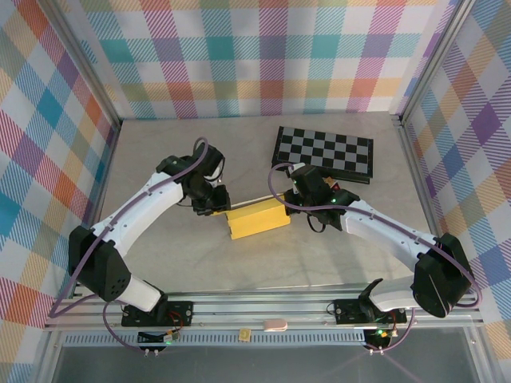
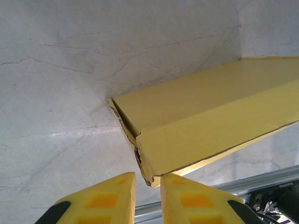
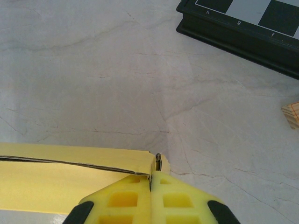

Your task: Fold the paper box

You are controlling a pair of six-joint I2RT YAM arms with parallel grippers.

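The mustard-yellow paper box (image 1: 257, 219) is held up above the middle of the table between both arms. In the left wrist view its left end (image 2: 201, 121) has a frayed corner that dips into the mouth of my left gripper (image 2: 148, 176). The jaws there stand narrowly open, and the right fingertip (image 2: 175, 179) touches the box's lower edge. My left gripper (image 1: 219, 207) sits at the box's left end. At the box's right end my right gripper (image 1: 292, 206) is shut on a thin cardboard edge (image 3: 159, 159) that sticks up between its closed tips (image 3: 153, 173).
A black-and-white checkered board (image 1: 323, 150) lies behind and to the right of the box, close to the right arm; its black rim (image 3: 233, 35) shows ahead of the right gripper. A small wooden block (image 3: 291, 114) sits at that view's right edge. The metal rail (image 1: 263, 307) runs along the near table edge.
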